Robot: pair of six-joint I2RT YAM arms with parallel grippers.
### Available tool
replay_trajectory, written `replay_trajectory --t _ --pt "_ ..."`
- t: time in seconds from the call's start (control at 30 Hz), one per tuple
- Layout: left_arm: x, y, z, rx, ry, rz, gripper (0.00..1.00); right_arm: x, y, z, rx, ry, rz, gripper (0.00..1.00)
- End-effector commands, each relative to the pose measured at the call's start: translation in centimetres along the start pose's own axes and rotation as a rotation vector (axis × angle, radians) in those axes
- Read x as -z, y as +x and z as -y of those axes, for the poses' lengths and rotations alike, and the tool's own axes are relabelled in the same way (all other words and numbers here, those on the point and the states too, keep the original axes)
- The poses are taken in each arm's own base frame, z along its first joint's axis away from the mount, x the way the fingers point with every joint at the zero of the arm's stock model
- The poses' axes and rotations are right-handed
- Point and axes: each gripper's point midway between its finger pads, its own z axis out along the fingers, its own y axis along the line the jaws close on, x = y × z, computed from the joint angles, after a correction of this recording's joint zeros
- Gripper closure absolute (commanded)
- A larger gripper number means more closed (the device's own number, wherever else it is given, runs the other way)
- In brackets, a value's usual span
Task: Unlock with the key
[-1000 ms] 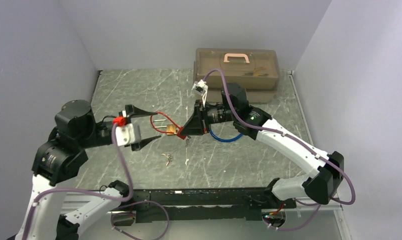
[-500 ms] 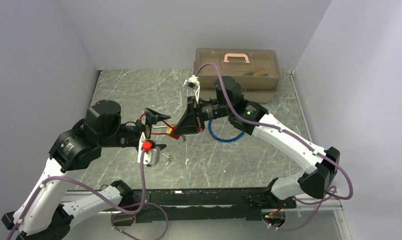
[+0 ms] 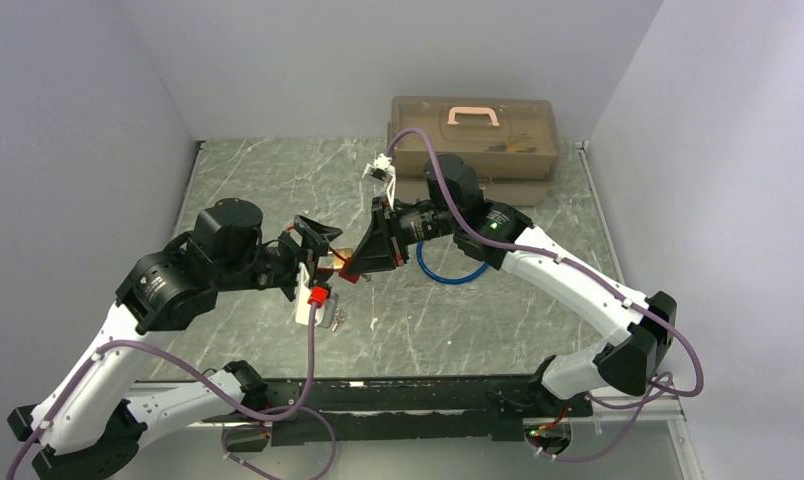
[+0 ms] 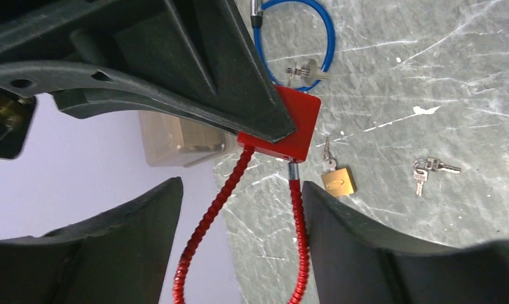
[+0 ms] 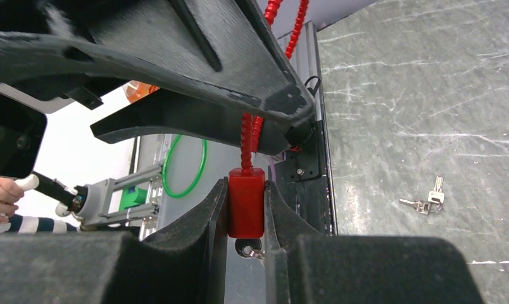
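Note:
A red padlock (image 5: 246, 202) with a ribbed red cable shackle (image 4: 207, 215) hangs above the table. My right gripper (image 5: 246, 190) is shut on its body. A key (image 5: 247, 248) sticks out of the lock's underside, between the right fingers. My left gripper (image 4: 242, 240) is open and faces the lock from the left, with the cable loop between its fingers. One strand of the cable runs along the right-hand finger (image 4: 378, 247). From above, both grippers meet at the red padlock (image 3: 350, 268) over the middle of the table.
A small brass padlock (image 4: 338, 182) with a key in it lies on the marble table below. A loose key bunch (image 4: 429, 170) lies beside it. A blue cable lock (image 3: 448, 270) with keys sits under the right arm. A brown toolbox (image 3: 475, 135) stands at the back.
My left arm swung right and turned its wrist, bringing its open fingers around the red cable loop. The right gripper shifted slightly left, still holding the lock.

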Motion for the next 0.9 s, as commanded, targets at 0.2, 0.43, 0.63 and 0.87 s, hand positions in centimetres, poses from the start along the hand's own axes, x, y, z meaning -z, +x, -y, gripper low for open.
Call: replay_trajectory --t 0.2,0.43,0.63,0.87 --pt "-0.3 -0.5 -0.8 0.001 0.000 0.015 0.95 0.7 -1.1 -2.3 0.077 -0.050 0.013 1.00" --pt "0.4 -1.1 0.0 0.018 0.020 0.040 0.95 3.8 -1.9 -0.8 0.079 -0.026 0.054 1.00" --pt "1.1 -2.5 0.3 0.042 0.030 0.095 0.99 5.1 -1.6 -0.1 0.142 -0.013 -0.054 1.00" --pt "3.0 -4.8 -3.9 0.169 -0.141 0.178 1.00 4.6 -0.8 2.9 0.107 0.103 -0.024 0.98"
